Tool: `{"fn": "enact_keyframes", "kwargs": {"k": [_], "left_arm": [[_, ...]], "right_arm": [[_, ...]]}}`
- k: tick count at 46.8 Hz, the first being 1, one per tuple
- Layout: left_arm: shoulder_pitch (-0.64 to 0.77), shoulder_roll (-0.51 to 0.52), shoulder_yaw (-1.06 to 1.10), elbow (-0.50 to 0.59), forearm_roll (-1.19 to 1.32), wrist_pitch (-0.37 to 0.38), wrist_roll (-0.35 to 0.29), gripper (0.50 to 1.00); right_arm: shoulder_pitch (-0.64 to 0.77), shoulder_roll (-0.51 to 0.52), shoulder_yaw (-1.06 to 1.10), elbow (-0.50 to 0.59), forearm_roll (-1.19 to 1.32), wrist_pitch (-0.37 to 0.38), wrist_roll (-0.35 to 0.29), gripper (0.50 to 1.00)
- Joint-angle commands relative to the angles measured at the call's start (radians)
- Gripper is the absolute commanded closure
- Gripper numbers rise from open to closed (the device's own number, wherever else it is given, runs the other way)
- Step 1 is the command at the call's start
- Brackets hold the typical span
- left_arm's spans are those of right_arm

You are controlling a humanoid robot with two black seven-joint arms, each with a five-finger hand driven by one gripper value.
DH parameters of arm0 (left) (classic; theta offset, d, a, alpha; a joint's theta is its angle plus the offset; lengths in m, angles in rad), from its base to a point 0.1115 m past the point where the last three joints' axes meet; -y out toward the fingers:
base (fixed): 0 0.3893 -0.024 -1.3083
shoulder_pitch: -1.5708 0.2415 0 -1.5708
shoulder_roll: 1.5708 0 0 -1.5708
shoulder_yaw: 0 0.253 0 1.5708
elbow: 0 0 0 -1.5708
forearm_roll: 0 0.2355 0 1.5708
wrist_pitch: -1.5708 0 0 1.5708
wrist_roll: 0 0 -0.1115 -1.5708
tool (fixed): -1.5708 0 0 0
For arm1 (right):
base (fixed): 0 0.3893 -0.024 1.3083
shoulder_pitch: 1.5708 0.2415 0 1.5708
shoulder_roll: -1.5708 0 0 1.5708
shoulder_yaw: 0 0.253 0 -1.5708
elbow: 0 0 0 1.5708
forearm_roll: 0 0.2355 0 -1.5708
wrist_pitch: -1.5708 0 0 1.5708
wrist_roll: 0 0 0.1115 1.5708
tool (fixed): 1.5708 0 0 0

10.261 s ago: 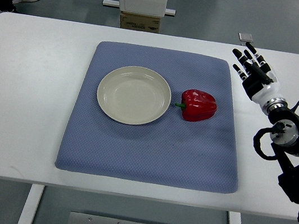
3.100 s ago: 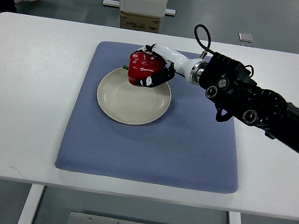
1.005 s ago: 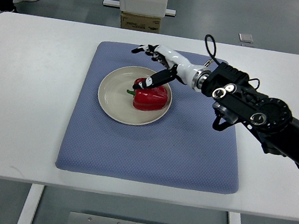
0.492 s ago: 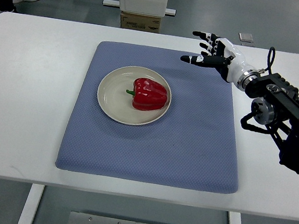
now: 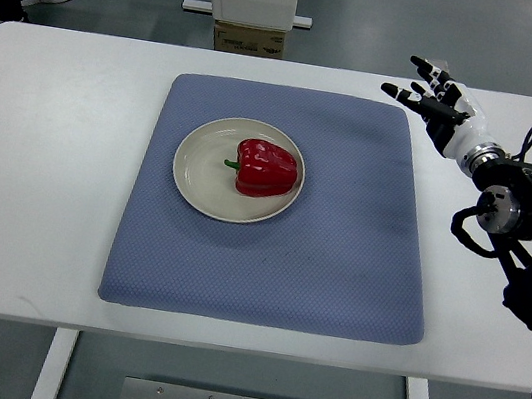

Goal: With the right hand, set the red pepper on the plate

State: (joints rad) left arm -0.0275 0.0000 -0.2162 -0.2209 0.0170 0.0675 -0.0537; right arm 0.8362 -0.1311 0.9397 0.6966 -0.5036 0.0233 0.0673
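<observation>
The right hand has pulled back to the upper right, fingers spread and empty. The red pepper lies on the plate. I see little risk; it may only roll.

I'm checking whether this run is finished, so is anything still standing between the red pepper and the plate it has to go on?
Nothing visible does. The red pepper already lies on the plate, on the blue mat. The right hand is open over the table's far right, holding nothing.
</observation>
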Motion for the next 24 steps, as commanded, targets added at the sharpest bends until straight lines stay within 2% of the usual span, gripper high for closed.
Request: {"fn": "enact_keyframes", "kwargs": {"k": [1,24], "left_arm": [[0.000,0.000,0.000,0.000,0.000,0.000,0.000,0.500],[0.000,0.000,0.000,0.000,-0.002,0.000,0.000,0.500]], "right_arm": [[-0.014,0.001,0.050,0.001,0.007,0.000,0.003,0.500],[-0.048,0.011,0.111,0.017,0.007,0.001,0.003,0.500]]}}
